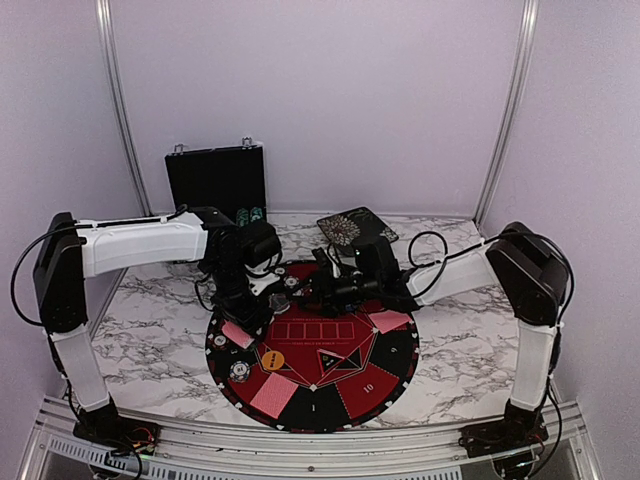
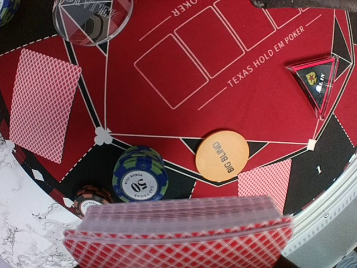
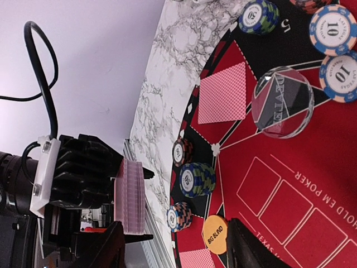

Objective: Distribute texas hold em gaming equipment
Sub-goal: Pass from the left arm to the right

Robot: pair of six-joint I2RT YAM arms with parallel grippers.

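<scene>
Marble surface (image 1: pixel 150 320), round mat (image 1: pixel 345 385), both arms over the mat.
Left end effector (image 1: pixel 243 300) clenched on the red-backed deck (image 2: pixel 178 237) at the mat's left side. Right end effector (image 3: pixel 177 237) released, empty. On the mat: face-down cards (image 2: pixel 44 103), blue-green chip stack (image 2: pixel 139 181) just beside orange disc (image 2: pixel 222 155), clear disc (image 2: pixel 92 19).

BIG BLIND: orange disc (image 2: pixel 222 156); 50: chip (image 2: pixel 139 182)

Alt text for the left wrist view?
A deck of red-backed cards fills the bottom edge, over a red-and-black poker mat. On the mat: an orange disc, a blue-green chip stack, two face-down cards.
</scene>
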